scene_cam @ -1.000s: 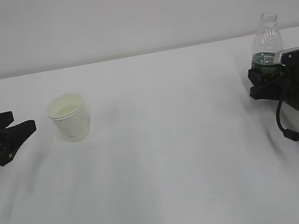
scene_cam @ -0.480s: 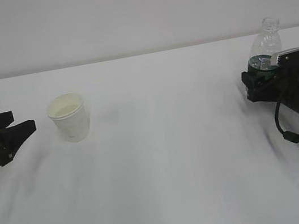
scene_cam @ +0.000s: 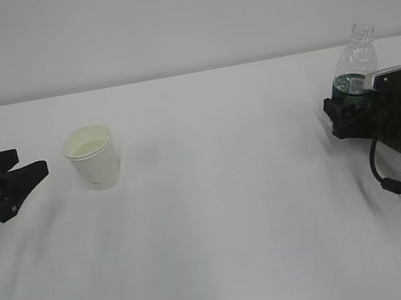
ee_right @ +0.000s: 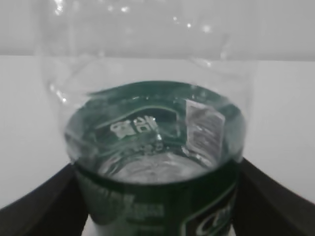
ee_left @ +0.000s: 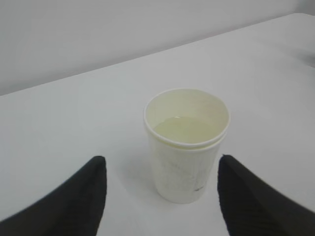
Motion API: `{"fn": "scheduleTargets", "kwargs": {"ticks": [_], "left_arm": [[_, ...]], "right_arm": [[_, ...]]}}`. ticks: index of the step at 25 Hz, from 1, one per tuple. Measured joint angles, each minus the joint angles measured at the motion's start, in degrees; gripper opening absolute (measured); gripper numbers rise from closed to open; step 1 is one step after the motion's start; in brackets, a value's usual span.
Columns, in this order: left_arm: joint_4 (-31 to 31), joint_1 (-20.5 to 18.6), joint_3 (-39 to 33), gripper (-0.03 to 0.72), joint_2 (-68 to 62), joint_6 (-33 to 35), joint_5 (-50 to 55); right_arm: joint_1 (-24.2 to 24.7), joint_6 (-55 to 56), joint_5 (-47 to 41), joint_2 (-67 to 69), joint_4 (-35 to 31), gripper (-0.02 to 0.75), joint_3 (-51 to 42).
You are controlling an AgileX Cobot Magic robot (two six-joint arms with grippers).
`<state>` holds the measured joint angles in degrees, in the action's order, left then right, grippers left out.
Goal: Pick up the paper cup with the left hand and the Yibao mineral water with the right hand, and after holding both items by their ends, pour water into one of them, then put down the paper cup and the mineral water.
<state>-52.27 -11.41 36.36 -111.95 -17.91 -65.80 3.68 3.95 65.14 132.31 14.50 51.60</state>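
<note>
Shifted and tilted slightly since a second ago: Yibao mineral water point(scene_cam: 356, 61) on table between parting right hand point(scene_cam: 352, 105) jaws; paper cup point(scene_cam: 93, 157) down, left hand point(scene_cam: 14, 179) open, clear; put-down stage, next back right hand off.

A white table point(scene_cam: 222, 231) bears the paper cup point(scene_cam: 94, 157), standing upright.

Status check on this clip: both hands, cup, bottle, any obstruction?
Left hand open, clear of paper cup, cup upright with liquid inside. Right hand around Yibao mineral water, grip unclear. Nothing between them on the table.
</note>
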Motion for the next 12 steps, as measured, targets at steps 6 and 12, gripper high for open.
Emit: {"fn": "scheduleTargets", "kwargs": {"ticks": [6,12], "left_arm": [[0.0,0.0,0.0,0.502,0.0,0.0,0.0],[0.0,0.0,0.0,0.502,0.0,0.0,0.0]], "right_arm": [[0.0,0.1,0.1,0.0,-0.1,0.605,-1.2],[0.1,0.1,0.1,-1.5,-0.3,0.605,-2.1]]}}
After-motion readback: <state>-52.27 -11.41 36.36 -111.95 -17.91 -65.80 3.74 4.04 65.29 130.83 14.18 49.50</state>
